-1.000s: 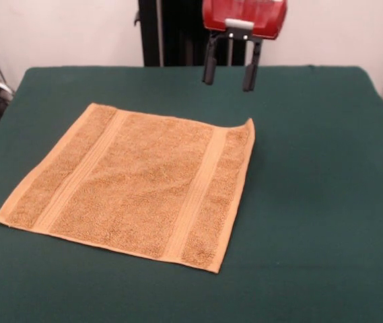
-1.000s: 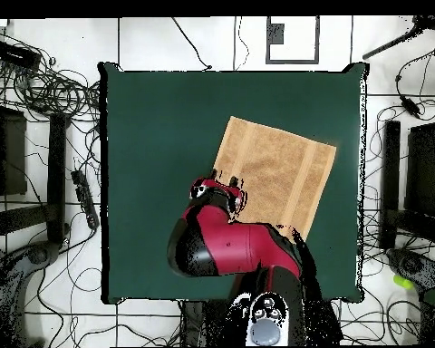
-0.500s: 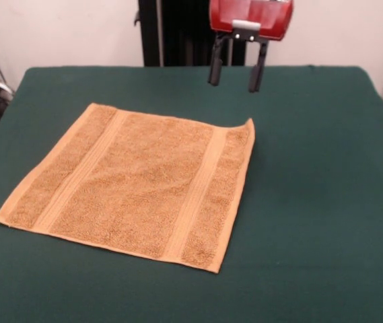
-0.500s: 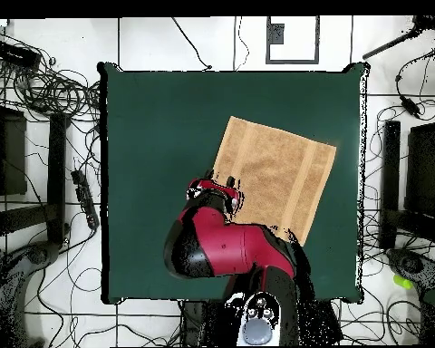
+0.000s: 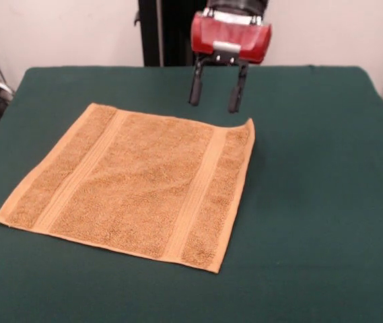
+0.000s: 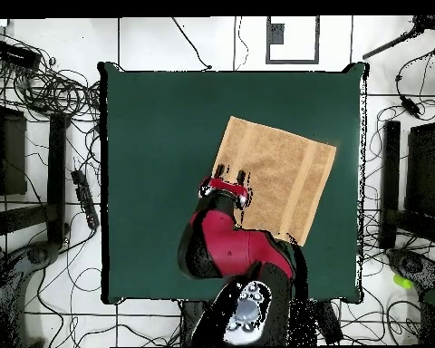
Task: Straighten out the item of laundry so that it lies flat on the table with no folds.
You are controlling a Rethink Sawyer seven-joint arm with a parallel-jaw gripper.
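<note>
The golden-orange towel (image 5: 134, 184) lies spread out on the dark green table (image 5: 319, 202), left of the middle in the front view. Two pale woven bands run across it. Its far right corner curls up slightly. In the overhead view the towel (image 6: 280, 174) lies right of the middle. My gripper (image 5: 214, 103) hangs open and empty above the towel, near its right edge in the front view. In the overhead view the gripper (image 6: 230, 172) is over the towel's left edge. No tag shows.
The black pedestal (image 5: 167, 33) stands behind the table's far edge. Cables (image 6: 49, 91) and dark equipment lie on the floor around the table in the overhead view.
The gripper has moved left and lower in the front view. The towel has not moved.
</note>
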